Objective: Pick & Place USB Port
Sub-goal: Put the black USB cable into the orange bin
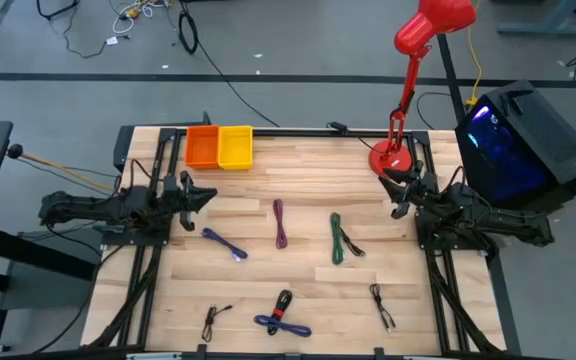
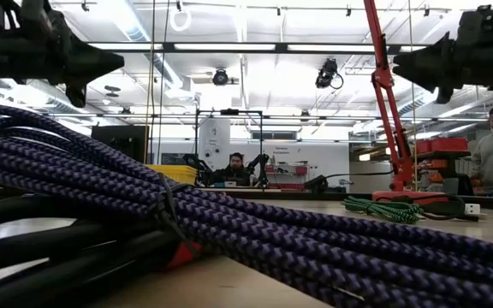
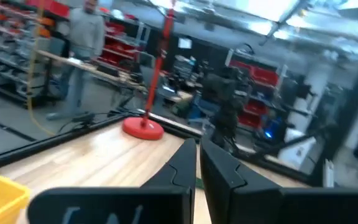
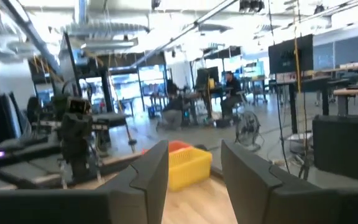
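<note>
Both arms are parked at the table edges, raised off the wood. The left gripper (image 1: 208,194) sits at the left side, pointing toward the middle, with nothing in it; in its wrist view its two fingers (image 3: 182,168) are nearly together, only a thin slit between them. The right gripper (image 1: 396,190) sits at the right side just in front of the red lamp (image 1: 392,155) base, also empty; its wrist view shows its fingers (image 4: 154,165) spread with a clear gap.

Cables lie loose on the wooden table (image 1: 298,160). A purple cable (image 1: 280,222) lies straight near the centre, with a green cable (image 1: 340,238) just to its right and a blue cable (image 1: 225,244) to its left, closest to the left arm. Near the front edge is a coiled blue cable with a black and red bundle (image 1: 282,314); it fills the foreground of the low view. Two thin black cables lie at front left (image 1: 212,320) and front right (image 1: 382,305). None of them touches either gripper.

An orange bin (image 1: 202,146) and a yellow bin (image 1: 235,146) stand side by side, touching, at the back left of the table. A black computer case (image 1: 523,140) lit blue sits off the table's right rear corner. People are visible in the room behind.
</note>
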Robot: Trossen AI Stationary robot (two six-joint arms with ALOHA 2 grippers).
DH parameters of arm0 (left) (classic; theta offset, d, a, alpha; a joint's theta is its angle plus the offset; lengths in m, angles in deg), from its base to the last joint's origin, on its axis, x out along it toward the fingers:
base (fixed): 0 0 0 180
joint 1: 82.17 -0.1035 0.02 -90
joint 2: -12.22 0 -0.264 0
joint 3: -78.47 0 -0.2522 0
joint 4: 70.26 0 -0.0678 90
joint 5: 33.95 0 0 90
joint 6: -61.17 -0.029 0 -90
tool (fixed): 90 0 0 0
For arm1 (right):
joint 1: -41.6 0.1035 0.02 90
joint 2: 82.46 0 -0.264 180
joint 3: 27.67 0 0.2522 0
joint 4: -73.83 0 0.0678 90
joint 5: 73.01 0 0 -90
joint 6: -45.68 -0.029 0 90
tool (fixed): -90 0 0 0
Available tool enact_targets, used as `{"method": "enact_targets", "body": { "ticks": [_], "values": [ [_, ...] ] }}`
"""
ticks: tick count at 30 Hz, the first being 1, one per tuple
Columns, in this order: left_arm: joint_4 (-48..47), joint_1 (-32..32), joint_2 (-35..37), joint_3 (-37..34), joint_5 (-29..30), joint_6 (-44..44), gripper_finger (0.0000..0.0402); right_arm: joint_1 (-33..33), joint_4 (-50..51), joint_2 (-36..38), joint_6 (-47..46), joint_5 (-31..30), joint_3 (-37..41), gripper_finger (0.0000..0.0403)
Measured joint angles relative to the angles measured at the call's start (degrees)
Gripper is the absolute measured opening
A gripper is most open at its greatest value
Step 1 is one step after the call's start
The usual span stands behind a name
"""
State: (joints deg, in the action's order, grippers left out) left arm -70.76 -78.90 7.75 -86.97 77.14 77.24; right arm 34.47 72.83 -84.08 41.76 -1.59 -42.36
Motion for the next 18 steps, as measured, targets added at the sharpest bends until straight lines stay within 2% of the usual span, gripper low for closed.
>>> {"method": "enact_targets", "body": {
  "ticks": [3,6,8,11,12,14,16,18],
  "values": [
    [-0.2,0.0,0.0,0.0,1.6,2.5,0.0025,0.0,2.0,-0.2,-6.0,2.7,0.0,0.0150],
    [-0.3,0.0,0.0,0.0,1.8,4.3,0.0025,0.0,2.8,-0.2,-6.3,4.7,0.0,0.0150],
    [-0.2,0.0,0.0,0.0,1.8,4.3,0.0025,0.1,2.0,-0.2,-6.0,2.8,0.0,0.0150],
    [-0.2,0.0,0.0,0.0,1.8,4.3,0.0025,0.0,-4.3,-0.2,-5.2,-3.3,0.0,0.0150],
    [-0.3,0.0,0.0,0.0,1.8,4.3,0.0025,-0.1,-6.7,-0.2,-5.0,-2.2,0.0,0.0150],
    [-0.2,0.0,0.0,0.0,1.8,4.3,0.0025,0.0,-9.7,-0.2,-5.1,5.7,-0.1,0.0150],
    [-0.2,0.0,0.0,0.0,1.8,4.3,0.0025,0.1,-7.5,-1.1,-8.3,13.7,-1.9,0.0147],
    [-0.2,0.0,0.0,0.0,1.8,4.3,0.0025,0.7,-1.5,-3.1,-12.4,18.7,-4.0,0.0138]
  ]
}}
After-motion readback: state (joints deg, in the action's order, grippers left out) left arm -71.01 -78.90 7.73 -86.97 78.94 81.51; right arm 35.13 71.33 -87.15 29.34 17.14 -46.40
